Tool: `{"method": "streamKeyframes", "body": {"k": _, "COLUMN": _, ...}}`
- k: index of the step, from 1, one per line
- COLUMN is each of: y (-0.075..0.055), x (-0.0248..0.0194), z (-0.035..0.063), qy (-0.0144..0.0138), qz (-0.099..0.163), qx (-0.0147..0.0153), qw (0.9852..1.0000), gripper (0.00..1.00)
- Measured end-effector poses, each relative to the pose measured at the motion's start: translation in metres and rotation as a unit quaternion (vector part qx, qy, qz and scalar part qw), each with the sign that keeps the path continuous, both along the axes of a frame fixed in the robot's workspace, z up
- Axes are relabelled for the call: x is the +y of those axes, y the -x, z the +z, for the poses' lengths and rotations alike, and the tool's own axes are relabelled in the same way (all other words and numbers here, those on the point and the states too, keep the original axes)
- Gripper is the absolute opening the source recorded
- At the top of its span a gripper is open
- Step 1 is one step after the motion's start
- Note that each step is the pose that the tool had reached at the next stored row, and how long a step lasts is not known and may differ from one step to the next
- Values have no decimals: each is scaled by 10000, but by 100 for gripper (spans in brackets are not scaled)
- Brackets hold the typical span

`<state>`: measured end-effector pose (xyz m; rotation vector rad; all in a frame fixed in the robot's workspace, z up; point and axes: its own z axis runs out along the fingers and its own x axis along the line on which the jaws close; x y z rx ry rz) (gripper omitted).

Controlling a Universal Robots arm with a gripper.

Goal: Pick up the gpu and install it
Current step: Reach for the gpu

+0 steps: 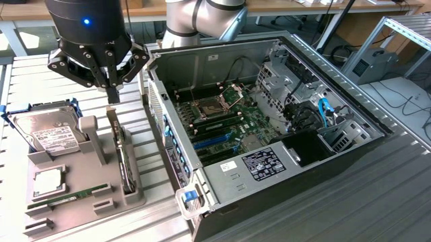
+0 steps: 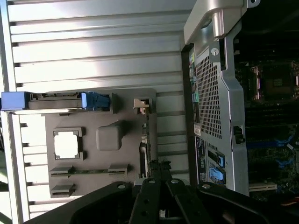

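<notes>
The pincer [image 1: 112,96], closed narrow with nothing in it, hangs over the gpu [image 1: 122,151], which stands edge-on in the holder's [image 1: 70,212] outer slot, its fan face hidden; whether they touch is unclear.

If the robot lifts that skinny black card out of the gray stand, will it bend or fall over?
The gpu is probably stiff: it stands straight on its thin edge without sagging. Out of the gray stand it would likely tip over, being tall and thin. It is probably light for its length, being so slim.
</notes>
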<state>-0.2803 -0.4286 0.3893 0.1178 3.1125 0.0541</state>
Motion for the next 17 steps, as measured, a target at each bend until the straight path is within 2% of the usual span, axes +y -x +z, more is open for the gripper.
{"method": "streamKeyframes", "body": {"k": 4, "y": 0, "x": -66, "z": 0, "qy": 0, "qz": 0, "qx": 0, "qw": 10000, "gripper": 11}}
{"method": "streamKeyframes", "body": {"k": 11, "y": 0, "x": -128, "z": -1, "qy": 7, "qz": 0, "qx": 0, "qw": 10000, "gripper": 11}}
{"method": "streamKeyframes", "body": {"k": 17, "y": 0, "x": -197, "z": -1, "qy": 17, "qz": 0, "qx": 0, "qw": 10000, "gripper": 11}}
